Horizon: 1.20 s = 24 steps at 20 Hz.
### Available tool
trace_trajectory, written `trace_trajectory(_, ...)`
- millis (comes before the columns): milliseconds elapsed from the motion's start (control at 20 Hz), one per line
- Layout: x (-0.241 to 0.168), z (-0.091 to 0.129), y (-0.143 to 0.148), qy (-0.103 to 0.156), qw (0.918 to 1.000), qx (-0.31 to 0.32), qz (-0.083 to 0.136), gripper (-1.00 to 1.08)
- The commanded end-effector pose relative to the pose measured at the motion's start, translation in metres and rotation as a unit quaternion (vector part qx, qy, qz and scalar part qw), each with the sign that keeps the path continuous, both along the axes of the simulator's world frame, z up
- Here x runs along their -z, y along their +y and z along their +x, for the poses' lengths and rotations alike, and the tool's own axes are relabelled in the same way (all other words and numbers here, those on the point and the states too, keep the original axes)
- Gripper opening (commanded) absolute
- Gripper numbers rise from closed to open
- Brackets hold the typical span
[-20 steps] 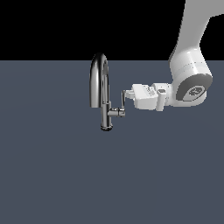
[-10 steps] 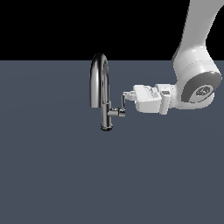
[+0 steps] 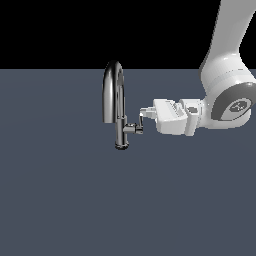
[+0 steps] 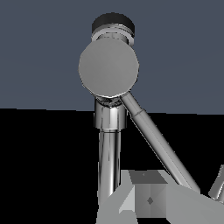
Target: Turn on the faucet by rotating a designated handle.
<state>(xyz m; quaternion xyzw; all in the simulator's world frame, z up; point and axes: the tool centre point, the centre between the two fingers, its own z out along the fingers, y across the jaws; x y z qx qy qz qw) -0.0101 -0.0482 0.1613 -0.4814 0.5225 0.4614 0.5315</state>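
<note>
Since a second ago the arm has drifted a bit toward the exterior view's right and its big wrist joint sits slightly lower, while the tool (image 3: 143, 114) looks like it has stayed right at the handle (image 3: 140, 121); the faucet's body hasn't budged, but its lever has turned.

Starting closest in: the wrist view is filled at its near edge by a grey blocky fingertip (image 4: 148, 199) of the tool, with a sliver of the chrome spout just peeking in at the corner. The fingers look closed together, but whether they're actually squeezing anything, honestly can't tell from either view. Just past that fingertip the thin chrome handle (image 4: 153, 135) runs diagonally away from it, up to the round end cap of its stub (image 4: 109, 65). The lever passes right beside the fingertip, though contact can't be made out.

Behind the cap is the faucet's column (image 4: 108, 153), and the dark round base (image 4: 113, 24) shows beyond it on the tabletop (image 4: 183, 52).

In the exterior view the tool points horizontally at the column, its tips right at the short upright lever on the stub, on the side facing the arm. The gooseneck spout arches up and over on the far side of the column from the tool. Everything sits on a plain slate-blue tabletop (image 3: 60, 190).
</note>
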Motion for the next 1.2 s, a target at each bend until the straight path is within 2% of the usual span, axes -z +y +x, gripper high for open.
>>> trace_trajectory(0,0.012,-0.015,0.005,0.008,1.0000,-0.004,0.004,-1.00)
trace_trajectory(350,0.031,-0.043,0.010,0.009,0.9999,-0.007,0.005,-1.00)
trace_trajectory(400,0.031,-0.043,0.010,0.009,0.9999,-0.007,0.005,-1.00)
trace_trajectory(450,0.020,-0.032,0.002,-0.003,1.0000,0.000,0.000,-1.00)
trace_trajectory(1150,0.095,-0.052,0.011,0.008,0.9999,-0.008,0.005,-1.00)
